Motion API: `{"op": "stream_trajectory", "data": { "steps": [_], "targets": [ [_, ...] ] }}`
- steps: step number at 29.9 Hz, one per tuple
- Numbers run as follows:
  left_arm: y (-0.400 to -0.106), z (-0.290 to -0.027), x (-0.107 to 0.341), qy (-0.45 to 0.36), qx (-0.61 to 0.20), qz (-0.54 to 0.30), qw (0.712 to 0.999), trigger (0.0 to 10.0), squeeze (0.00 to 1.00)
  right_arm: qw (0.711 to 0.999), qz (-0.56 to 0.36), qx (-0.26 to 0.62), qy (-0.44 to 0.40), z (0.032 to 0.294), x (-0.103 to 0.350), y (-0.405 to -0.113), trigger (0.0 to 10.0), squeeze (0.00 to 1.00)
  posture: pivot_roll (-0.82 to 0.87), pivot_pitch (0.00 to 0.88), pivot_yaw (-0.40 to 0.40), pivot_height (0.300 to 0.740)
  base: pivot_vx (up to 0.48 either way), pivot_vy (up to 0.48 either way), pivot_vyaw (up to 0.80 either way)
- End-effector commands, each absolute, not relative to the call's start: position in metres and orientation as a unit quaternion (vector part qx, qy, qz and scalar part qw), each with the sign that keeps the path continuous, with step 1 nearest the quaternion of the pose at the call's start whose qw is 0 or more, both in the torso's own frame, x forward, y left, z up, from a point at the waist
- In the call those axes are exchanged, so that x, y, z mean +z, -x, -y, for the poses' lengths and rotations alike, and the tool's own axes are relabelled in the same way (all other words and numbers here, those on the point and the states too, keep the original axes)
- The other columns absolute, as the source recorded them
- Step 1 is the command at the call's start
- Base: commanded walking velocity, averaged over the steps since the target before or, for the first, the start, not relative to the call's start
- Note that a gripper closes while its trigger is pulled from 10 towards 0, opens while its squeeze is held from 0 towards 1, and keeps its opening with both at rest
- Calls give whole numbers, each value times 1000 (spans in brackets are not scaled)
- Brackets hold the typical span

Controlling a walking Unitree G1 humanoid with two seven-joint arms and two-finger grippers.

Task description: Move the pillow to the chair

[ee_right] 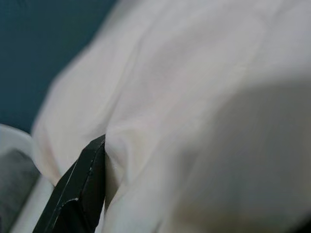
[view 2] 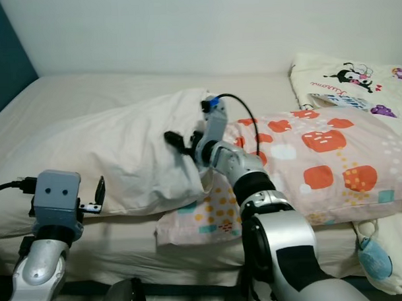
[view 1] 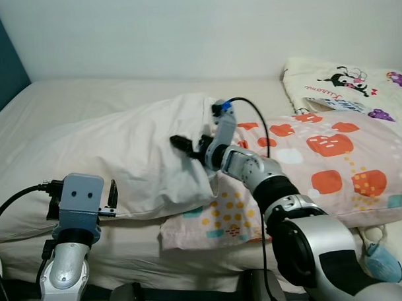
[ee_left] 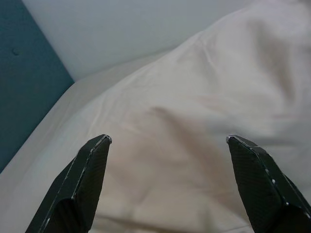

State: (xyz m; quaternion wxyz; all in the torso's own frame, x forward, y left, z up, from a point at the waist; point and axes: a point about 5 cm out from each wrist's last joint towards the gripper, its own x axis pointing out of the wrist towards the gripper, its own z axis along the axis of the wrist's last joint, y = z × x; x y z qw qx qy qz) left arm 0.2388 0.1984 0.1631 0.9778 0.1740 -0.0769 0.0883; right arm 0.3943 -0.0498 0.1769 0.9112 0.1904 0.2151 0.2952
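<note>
The white pillow (view 1: 129, 159) lies on the bed (view 1: 87, 95), left of the patterned pillow (view 1: 320, 166). The right tool (view 1: 186, 147) presses into its right end, can't tell if it's clamped. The left tool (view 1: 109, 200) gapes wide at the near edge. Thin fabric could slip.

The two head views looked forward and down from the foot side of the bed (view 1: 120, 94), toward the wall behind it, and shared almost all of one scene, the right eye shifted slightly. The left wrist view looked along its spread black fingers (ee_left: 80, 179) from just beside the white pillow (view 1: 122, 160), toward the bed's far corner and the teal panel (ee_left: 24, 87). The right wrist view sat pressed close against the same pillow, blurred, one finger (ee_right: 80, 194) touching the cloth.
</note>
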Motion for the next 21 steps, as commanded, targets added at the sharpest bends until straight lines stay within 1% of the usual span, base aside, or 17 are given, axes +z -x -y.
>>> {"op": "stream_trajectory", "data": {
  "steps": [1,5,6,7,8,10,12,15,21],
  "targets": [
    [-238,-199,163,-181,88,71,977,10000,0,909,-255,284,-169,47,166,-391,10000,0,121,65,-52,458,0,0,0],
    [-239,-199,163,-180,87,70,977,10000,0,911,-262,268,-169,49,163,-391,10000,0,116,60,-55,458,0,0,0],
    [-239,-199,162,-180,87,69,977,10000,0,914,-258,256,-178,52,164,-392,8627,0,117,60,-56,458,0,0,0],
    [-239,-199,162,-180,87,70,977,10000,0,917,-252,244,-189,54,164,-394,4078,0,116,60,-58,458,0,0,0],
    [-240,-198,162,-179,87,70,977,10000,0,918,-247,238,-201,57,165,-395,0,0,119,59,-60,458,0,0,0],
    [-240,-198,162,-179,87,70,977,10000,0,918,-247,238,-201,57,165,-395,0,0,119,59,-60,458,0,0,0],
    [-240,-199,163,-178,90,71,977,10000,0,915,-229,241,-228,58,170,-397,0,0,116,57,-62,458,0,0,0],
    [-241,-200,162,-177,94,71,977,10000,0,915,-212,246,-241,60,176,-399,0,0,114,51,-62,458,0,0,0],
    [-243,-200,162,-176,97,71,977,10000,0,919,-199,244,-237,65,179,-401,0,0,110,41,-60,458,0,0,0]
  ]
}}
